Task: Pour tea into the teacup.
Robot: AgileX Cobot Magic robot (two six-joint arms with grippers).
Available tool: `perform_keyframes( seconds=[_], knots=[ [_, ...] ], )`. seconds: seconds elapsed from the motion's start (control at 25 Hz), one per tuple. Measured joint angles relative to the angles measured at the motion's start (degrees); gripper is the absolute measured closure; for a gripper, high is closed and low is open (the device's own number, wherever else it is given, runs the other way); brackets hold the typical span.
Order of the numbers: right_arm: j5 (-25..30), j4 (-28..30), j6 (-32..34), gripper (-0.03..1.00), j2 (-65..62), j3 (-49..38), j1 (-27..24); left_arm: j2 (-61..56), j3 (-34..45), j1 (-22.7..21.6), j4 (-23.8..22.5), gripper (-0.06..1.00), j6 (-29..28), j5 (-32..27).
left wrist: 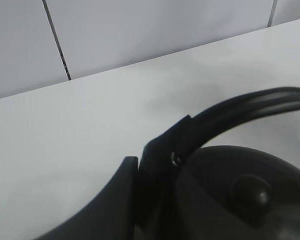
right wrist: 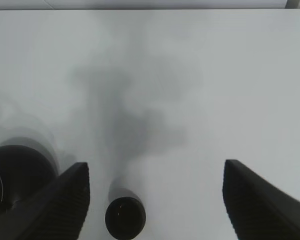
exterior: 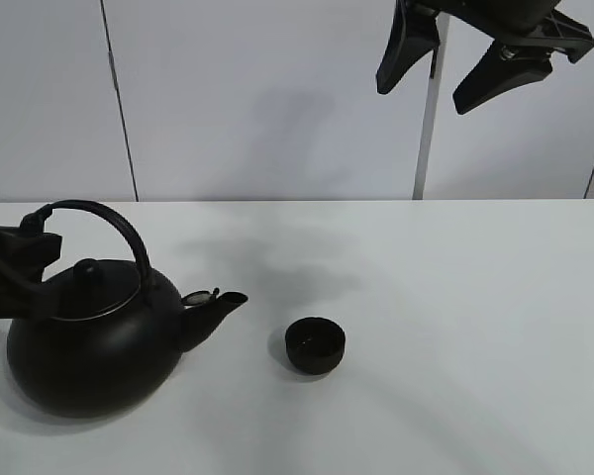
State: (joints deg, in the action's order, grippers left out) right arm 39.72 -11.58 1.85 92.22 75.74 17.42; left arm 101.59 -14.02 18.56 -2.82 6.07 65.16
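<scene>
Left gripper [exterior: 28,247] clamps the kettle [exterior: 89,356] handle, left of the teacup [exterior: 315,344]; right gripper [exterior: 423,97] hangs spread wide, high above the teacup.

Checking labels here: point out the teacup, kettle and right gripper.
teacup [exterior: 315,343], exterior high view, on its dark inside.
kettle [exterior: 84,361], exterior high view, on its round body.
right gripper [exterior: 424,97], exterior high view, midway between its open fingertips.

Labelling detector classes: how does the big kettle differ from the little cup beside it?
The round black kettle with arched handle dwarfs the small matte black handleless teacup. The kettle has lid and spout; the teacup is an open bowl. Both are black, upright on the white table.
</scene>
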Motion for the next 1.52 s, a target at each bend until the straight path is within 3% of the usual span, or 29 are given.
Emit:
perform_keyframes(
  seconds=[0.28, 0.56, 0.76, 1.0, 1.36, 1.52],
  knots=[
    [0.73, -0.05, 0.00, 0.45, 0.00, 0.00, 0.00, -5.12, -1.47, 0.00, -0.82, 0.83, 0.52, -6.98],
    [0.84, -0.05, 0.00, 0.45, 0.00, 0.00, 0.00, -14.12, -5.62, 0.00, -1.28, 0.83, 0.67, -8.78],
    [0.84, -0.42, 0.00, 0.45, 0.00, 0.00, 0.00, -15.42, -8.68, 0.92, -0.81, 0.83, 0.67, -13.86],
    [0.84, -1.97, 0.00, 0.45, 0.00, 0.00, 0.00, -15.42, -9.19, 7.29, 7.31, 0.83, 2.97, -18.95],
    [1.40, -3.46, 0.00, 0.45, 0.00, 0.00, 0.00, -15.42, -9.42, 15.74, 24.14, 0.83, 9.24, -18.90],
    [3.16, -3.53, 0.00, 0.45, 0.00, 0.00, 0.00, -15.42, -9.42, 16.84, 26.62, 0.83, 9.97, -18.90]
  ],
)
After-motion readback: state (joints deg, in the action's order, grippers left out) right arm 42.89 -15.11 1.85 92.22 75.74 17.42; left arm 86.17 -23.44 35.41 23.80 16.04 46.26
